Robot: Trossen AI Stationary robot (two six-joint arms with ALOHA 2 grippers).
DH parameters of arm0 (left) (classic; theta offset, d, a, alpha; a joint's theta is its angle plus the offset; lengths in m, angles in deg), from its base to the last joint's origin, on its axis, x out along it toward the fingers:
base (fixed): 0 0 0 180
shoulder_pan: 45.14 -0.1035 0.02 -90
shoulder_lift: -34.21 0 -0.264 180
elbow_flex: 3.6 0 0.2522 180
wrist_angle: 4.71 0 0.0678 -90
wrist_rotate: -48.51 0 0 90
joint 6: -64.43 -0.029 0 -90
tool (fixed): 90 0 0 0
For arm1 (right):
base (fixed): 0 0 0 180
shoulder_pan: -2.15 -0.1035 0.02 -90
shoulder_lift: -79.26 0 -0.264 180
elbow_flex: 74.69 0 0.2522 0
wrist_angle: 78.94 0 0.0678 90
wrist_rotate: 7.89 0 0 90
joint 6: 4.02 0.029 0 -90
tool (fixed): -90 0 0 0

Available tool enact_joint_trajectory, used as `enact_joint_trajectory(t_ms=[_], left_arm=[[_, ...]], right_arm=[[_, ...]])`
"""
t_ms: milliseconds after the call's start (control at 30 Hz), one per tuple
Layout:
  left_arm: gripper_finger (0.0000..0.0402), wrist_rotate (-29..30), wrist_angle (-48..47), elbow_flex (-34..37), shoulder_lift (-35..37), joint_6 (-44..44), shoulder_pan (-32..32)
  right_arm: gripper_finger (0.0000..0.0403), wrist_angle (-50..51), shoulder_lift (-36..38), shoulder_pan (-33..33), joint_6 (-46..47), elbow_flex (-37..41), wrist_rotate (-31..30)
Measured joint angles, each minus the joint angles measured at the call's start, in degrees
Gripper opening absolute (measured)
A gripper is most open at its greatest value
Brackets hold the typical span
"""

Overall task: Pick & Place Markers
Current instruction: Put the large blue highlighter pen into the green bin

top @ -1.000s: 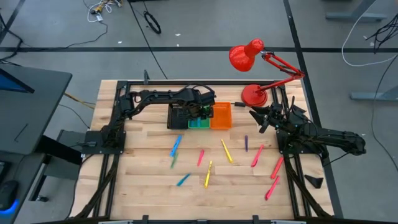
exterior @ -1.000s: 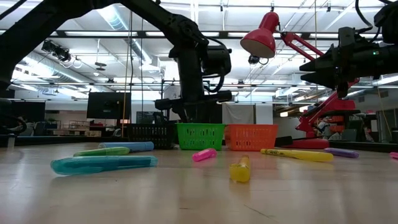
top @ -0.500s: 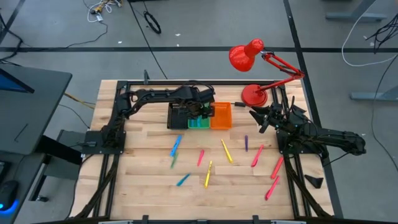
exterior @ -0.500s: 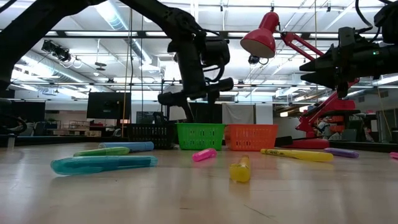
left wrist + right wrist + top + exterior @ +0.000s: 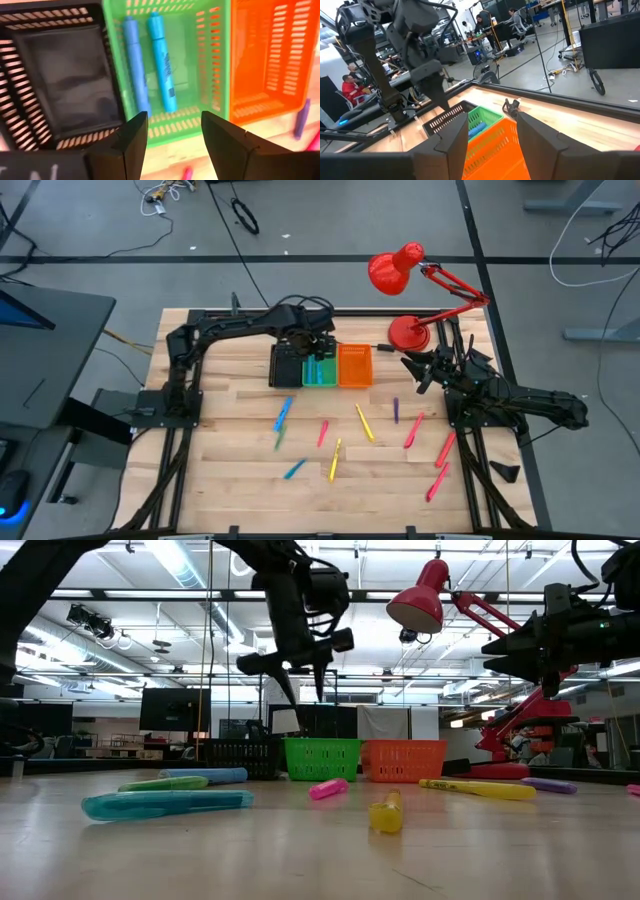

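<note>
Several markers lie scattered on the wooden table: blue (image 5: pixel 283 413), pink (image 5: pixel 322 432), yellow (image 5: pixel 364 422), purple (image 5: pixel 396 410) and more pink ones (image 5: pixel 445 448) toward the right. Two blue markers (image 5: pixel 136 70) (image 5: pixel 162 65) lie side by side on the floor of the green bin (image 5: pixel 320 370). My left gripper (image 5: pixel 174 122) hangs open above that bin, fingers pointing down, nothing between them; the low view shows it (image 5: pixel 300 690) well above the bin's rim. My right gripper (image 5: pixel 412 372) waits open and level at the table's right.
A black bin (image 5: pixel 287 366) and an orange bin (image 5: pixel 355 365) flank the green one at the table's far middle. A red desk lamp (image 5: pixel 410 330) stands at the far right, its head (image 5: pixel 420 595) beyond the table's far edge. People sit in the room behind.
My left gripper has risen straight up from the green bin's rim to well above it and has rolled a little about its own axis, staying open with nothing in it. The markers have not moved.
</note>
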State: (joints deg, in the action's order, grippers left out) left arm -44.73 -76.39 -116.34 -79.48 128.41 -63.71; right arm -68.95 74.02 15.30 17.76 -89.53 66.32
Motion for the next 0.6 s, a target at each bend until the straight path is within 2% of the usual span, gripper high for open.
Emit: enact_joint_trajectory(t_ms=[400,600], left_arm=[[0.0193,1.77,-6.39,0.0,6.42,-0.79,0.02],[0.019,3.05,-9.6,-0.04,7.23,-0.33,0.37]], right_arm=[[0.017,0.0,0.0,0.0,0.0,-0.01,0.03],[0.017,0.11,0.0,0.0,0.0,-0.01,0.0]])
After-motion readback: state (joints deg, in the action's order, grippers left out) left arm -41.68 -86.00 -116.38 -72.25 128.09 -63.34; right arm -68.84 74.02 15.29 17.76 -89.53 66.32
